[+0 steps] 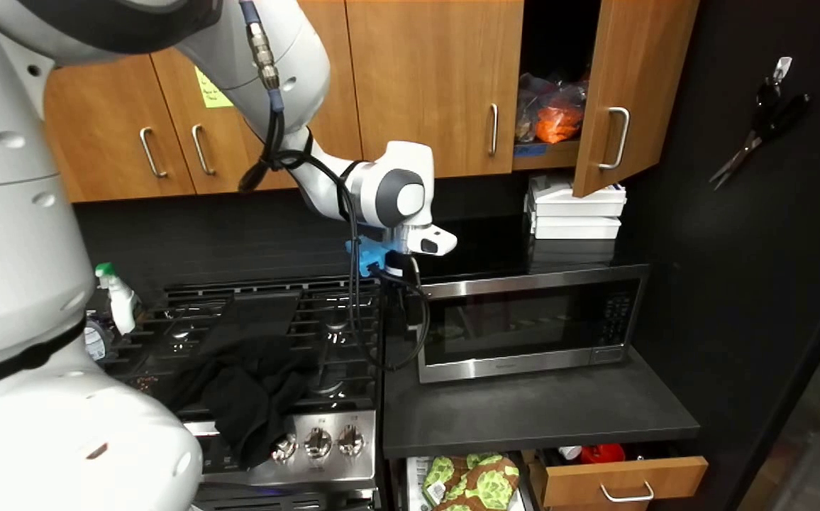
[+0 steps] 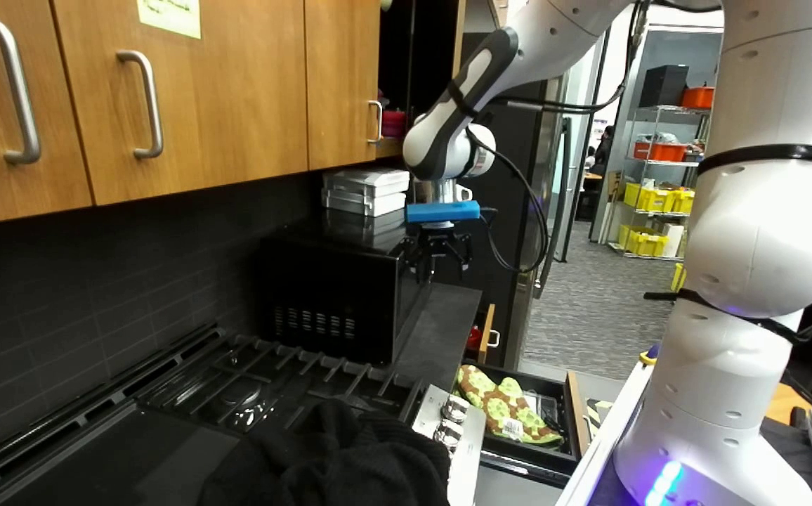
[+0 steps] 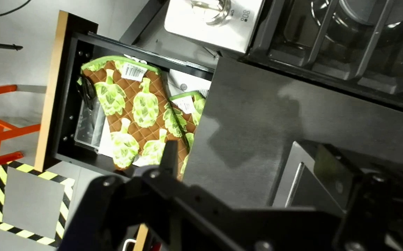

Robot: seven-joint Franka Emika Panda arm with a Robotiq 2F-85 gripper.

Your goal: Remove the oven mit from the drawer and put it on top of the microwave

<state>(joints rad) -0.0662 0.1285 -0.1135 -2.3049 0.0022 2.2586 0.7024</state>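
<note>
Brown with a green and yellow artichoke print, the oven mit (image 3: 131, 101) lies flat in the pulled-out drawer (image 2: 579, 414). In the wrist view a second mitt (image 3: 189, 115) of the same print shows partly beside it, cut off by the counter edge. The drawer's wooden front (image 3: 50, 101) is at the left there. The microwave (image 1: 523, 323), steel-framed with dark glass, stands on the counter above the drawer. My gripper (image 2: 440, 267) points down at the counter by the microwave's front, well above the mitt. Its fingers are spread wide in the wrist view (image 3: 252, 160), with nothing between them.
White boxes (image 1: 577, 213) are stacked at the back of the microwave's top, under an open cabinet door (image 1: 640, 92). A second drawer (image 1: 626, 479) with a red item stands ajar to the right. Black cloth (image 1: 254, 390) drapes over the stove (image 2: 237, 393). Counter (image 1: 538, 411) extends before the microwave.
</note>
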